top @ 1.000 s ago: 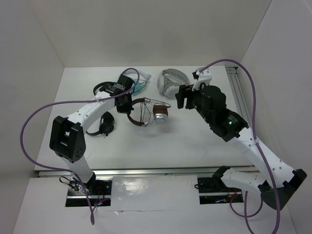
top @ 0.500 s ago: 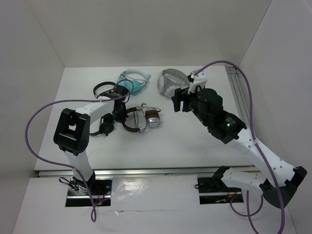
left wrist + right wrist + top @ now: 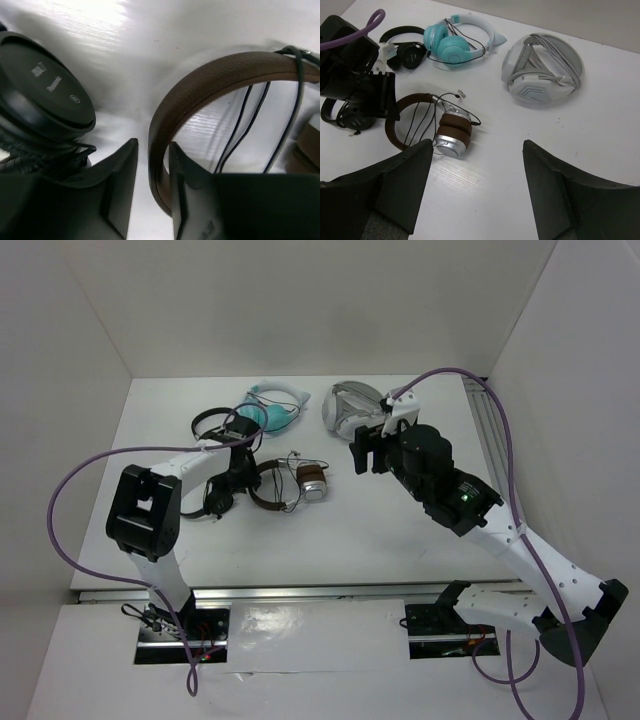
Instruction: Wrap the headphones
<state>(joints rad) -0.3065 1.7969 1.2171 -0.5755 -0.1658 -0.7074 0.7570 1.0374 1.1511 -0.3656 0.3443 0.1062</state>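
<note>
Two fingers of the left gripper [image 3: 152, 150] are set astride the brown headband of the headphones [image 3: 210, 82], partly parted. One finger is against the band and a sliver of table shows at the other, so the band is enclosed but probably not clamped. The headphones are lying flat near the middle of the table [image 3: 400, 530], cups stacked at the end away from this gripper. The thin black cable [image 3: 240, 125] is seen strung in several strands across the arc of the band, and its plug end [image 3: 461, 93] lies loose just beyond the cups. Most of the winding is judged done, with the free end left to tidy. The right gripper [image 3: 476, 145] is held wide open and empty above the table, well apart from the cups. For a clean finish, the band should be steadied at bare leather, with no strand pinched under a finger. The loose end should be taken by the right gripper close to the plug and tucked under a strand, with light tension so the loops are not dragged off. The black headphones [image 3: 45, 100] lie just beside the left gripper's outer finger, so wide swings there should be avoided. The teal headphones [image 3: 275, 410] and the silver-grey headphones [image 3: 350, 408] are farther back and clear.
</note>
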